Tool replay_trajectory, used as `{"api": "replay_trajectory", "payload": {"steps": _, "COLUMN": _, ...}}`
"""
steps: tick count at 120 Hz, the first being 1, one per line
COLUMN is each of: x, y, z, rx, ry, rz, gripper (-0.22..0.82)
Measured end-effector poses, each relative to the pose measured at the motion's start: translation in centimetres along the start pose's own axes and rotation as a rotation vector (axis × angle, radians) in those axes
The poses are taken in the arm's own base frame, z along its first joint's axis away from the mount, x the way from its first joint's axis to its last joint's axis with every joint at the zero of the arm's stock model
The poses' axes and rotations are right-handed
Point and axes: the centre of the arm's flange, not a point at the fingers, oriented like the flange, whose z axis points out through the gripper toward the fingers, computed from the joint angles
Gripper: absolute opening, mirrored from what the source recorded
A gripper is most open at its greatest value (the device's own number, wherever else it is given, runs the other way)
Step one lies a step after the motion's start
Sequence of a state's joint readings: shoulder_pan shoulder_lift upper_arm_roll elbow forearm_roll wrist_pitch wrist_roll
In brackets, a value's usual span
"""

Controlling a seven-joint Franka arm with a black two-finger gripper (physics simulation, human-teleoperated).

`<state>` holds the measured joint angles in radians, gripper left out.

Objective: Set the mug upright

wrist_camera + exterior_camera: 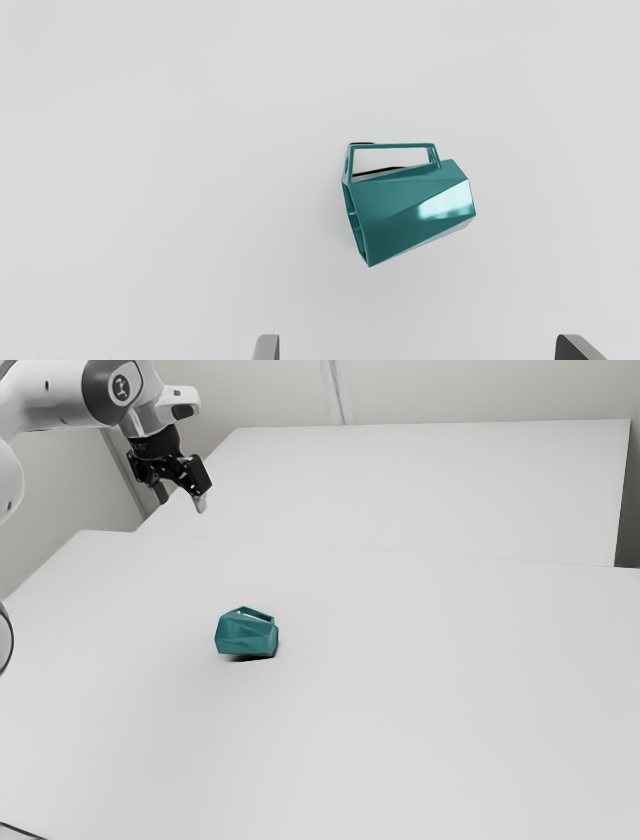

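I'm holding my pincer up in the air near ten o'clock of the exterior view, with my arm reaching in from between ten and eleven. My two fingers are standing wide apart, and nothing is sitting between them.

The teal mug is lying on its side on the white table, so it is not standing upright. In the exterior view it is resting at about eight o'clock from the middle, and from my pincer it is lying toward five o'clock, well apart from me and lower down. A thin dark shadow is showing beneath it there, and its handle is rising toward twelve or one o'clock.

In the wrist view I'm looking down at the mug, which is lying beyond my fingertips, roughly in line with the gap. Setting a clock on the mug with six o'clock pointing to my fingers, its angular handle is jutting out toward twelve, its open mouth is facing between eight and nine, and its base is pointing between two and three. A bright reflection is gleaming on the faceted body near the base. Neither finger is touching it.
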<state>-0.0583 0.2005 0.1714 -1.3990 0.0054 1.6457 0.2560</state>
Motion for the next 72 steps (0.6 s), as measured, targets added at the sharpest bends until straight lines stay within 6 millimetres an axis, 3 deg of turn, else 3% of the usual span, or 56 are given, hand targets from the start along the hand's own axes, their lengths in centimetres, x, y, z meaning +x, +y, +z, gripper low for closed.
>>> {"api": "replay_trajectory", "payload": {"steps": 50, "x": -0.3, "y": -0.4, "z": 0.4, "rx": -0.020, "ry": -0.008, "rz": -0.014, "gripper": 0.60}}
{"api": "replay_trajectory", "payload": {"steps": 59, "x": -0.9, "y": -1.9, "z": 0.6, "rx": -0.072, "ry": -0.007, "rz": -0.047, "gripper": 0.60}}
{"api": "replay_trajectory", "payload": {"steps": 72, "x": -2.9, "y": -6.1, "z": 2.9, "rx": -0.236, "ry": -0.009, "rz": -0.132, "gripper": 0.60}}
